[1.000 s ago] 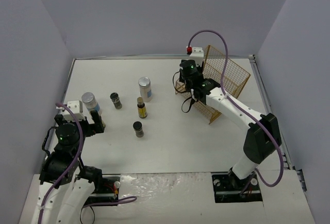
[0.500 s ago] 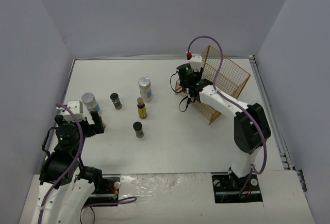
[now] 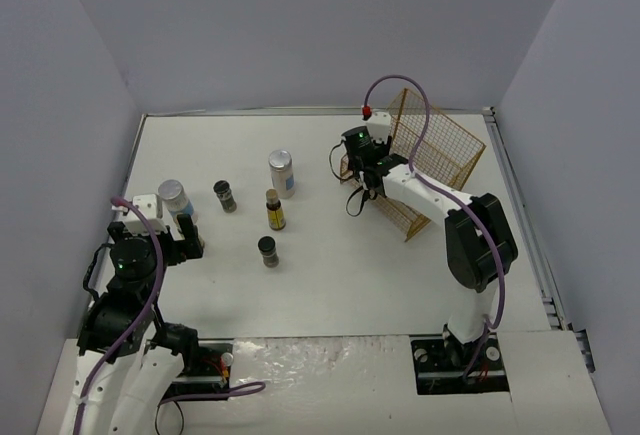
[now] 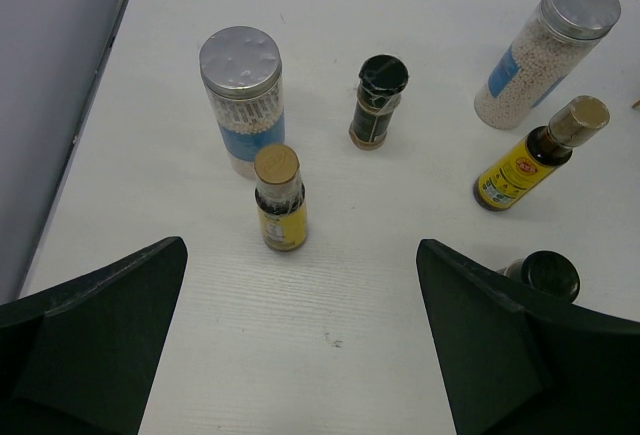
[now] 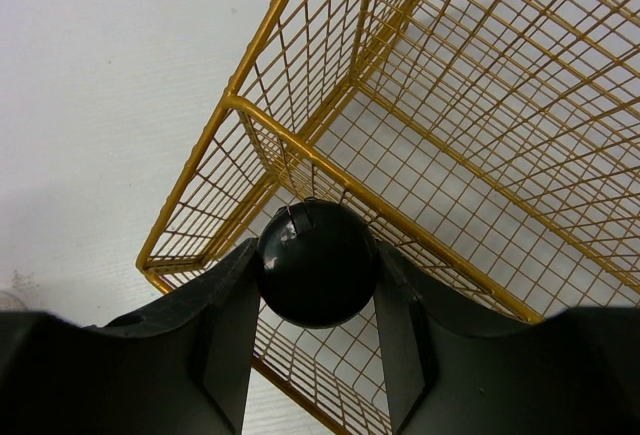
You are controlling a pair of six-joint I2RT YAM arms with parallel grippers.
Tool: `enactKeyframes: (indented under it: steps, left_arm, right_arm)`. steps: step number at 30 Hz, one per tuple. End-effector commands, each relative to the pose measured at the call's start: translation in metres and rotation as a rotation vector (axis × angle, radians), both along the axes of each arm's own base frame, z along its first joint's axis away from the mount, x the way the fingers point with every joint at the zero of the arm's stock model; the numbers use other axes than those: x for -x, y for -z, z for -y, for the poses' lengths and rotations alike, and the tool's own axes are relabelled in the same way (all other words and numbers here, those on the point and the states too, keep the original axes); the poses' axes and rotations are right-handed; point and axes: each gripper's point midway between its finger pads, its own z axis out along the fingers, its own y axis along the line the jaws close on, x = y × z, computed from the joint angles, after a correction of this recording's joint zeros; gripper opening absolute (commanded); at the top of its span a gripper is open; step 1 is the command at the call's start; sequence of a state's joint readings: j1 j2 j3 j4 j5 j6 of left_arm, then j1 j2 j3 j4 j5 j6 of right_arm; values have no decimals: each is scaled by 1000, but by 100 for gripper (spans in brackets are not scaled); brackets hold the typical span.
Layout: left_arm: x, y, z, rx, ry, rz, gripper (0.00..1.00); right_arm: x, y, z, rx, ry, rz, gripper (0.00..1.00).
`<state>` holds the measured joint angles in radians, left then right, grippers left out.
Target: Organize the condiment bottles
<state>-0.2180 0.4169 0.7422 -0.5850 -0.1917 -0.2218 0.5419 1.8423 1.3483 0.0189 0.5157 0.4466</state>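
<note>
While your right arm folded its elbow in toward the middle of the bench [image 3: 330, 275] over the last second, the right end effector [image 5: 318, 255] hardly left the near-left corner of the gold wire basket [image 5: 300, 145]. It was clenched on a black-capped jar [image 5: 315, 280], one finger pressed to each side of the cap, and the jar hung right at the basket's rim wire. You had not dropped it in yet. I'd judge the arm's shift as lining up for the deposit, so this jar was close to placed.

Nothing else moved. Your left end effector [image 4: 300, 295] stayed wide open and empty, raised over the left of the bench, and six bottles stood where they had been (none touching another):

- a silver-lidded jar [image 4: 240, 105] with a yellow-labelled bottle [image 4: 280, 200] just in front of it
- a short dark jar [image 4: 380, 100] to their right
- a second silver-lidded jar [image 4: 545, 55] farther right, with the other yellow-labelled bottle [image 4: 525, 165] below it
- a third dark cap [image 4: 548, 275], half hidden by the finger

So most of the sorting was still ahead of you.

On writing: the right-hand yellow label carried a small red emblem, but the lettering was too small to read. The pale jars showed only a blue band with no legible text, and the dark jars' labels could not be made out.
</note>
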Motion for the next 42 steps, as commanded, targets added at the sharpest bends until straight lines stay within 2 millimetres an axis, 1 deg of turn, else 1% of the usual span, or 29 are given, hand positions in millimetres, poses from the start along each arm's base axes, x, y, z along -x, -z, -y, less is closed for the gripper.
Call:
enactKeyframes:
  steps: [1, 4, 6, 12, 14, 17, 20, 21, 23, 24, 25, 27, 28, 30, 36, 39, 42]
  left_arm:
    - [-10, -21, 3, 22, 2, 64, 97]
    - [-9, -22, 4, 23, 3, 66, 97]
    - [-9, -22, 3, 23, 3, 65, 97]
    - [-10, -21, 3, 20, 2, 61, 97]
    - [-10, -21, 3, 20, 3, 60, 97]
    - [-10, -22, 4, 22, 5, 63, 97]
    - [-10, -22, 4, 21, 6, 66, 97]
    - [-10, -22, 4, 21, 6, 66, 97]
    - [-10, -23, 4, 20, 8, 67, 97]
    - [-10, -23, 4, 21, 9, 68, 97]
    - [-10, -23, 4, 21, 8, 69, 97]
    - [-10, -24, 4, 21, 11, 70, 97]
    - [-10, -24, 4, 21, 11, 70, 97]
    - [-10, -23, 5, 21, 13, 66, 97]
    - [-9, -24, 4, 20, 9, 71, 97]
    - [-9, -25, 4, 21, 11, 73, 97]
    - [-9, -24, 4, 20, 12, 72, 97]
  right_arm:
    - [-5, -16, -2, -53, 12, 45, 48]
    - [-1, -23, -2, -69, 4, 51, 57]
    - [3, -35, -2, -84, -5, 67, 62]
    - [16, -69, -5, -113, -64, 101, 73]
    - [25, -82, -4, -109, -91, 100, 77]
    - [35, -98, -5, -109, -140, 103, 86]
    - [52, -111, -18, -118, -265, 93, 90]
    - [59, -113, -27, -115, -323, 89, 91]
    - [81, -115, -52, -86, -471, 81, 95]
    - [92, -114, -66, -68, -530, 80, 98]
    - [108, -112, -85, -52, -610, 78, 98]
    - [133, -104, -110, 6, -749, 71, 100]
    - [135, -104, -115, 7, -781, 72, 100]
    - [157, -94, -137, 0, -888, 60, 100]
    - [201, -77, -189, -64, -1103, 93, 100]
    - [216, -67, -209, -67, -1174, 85, 99]
    - [223, -53, -226, -58, -1229, 73, 96]
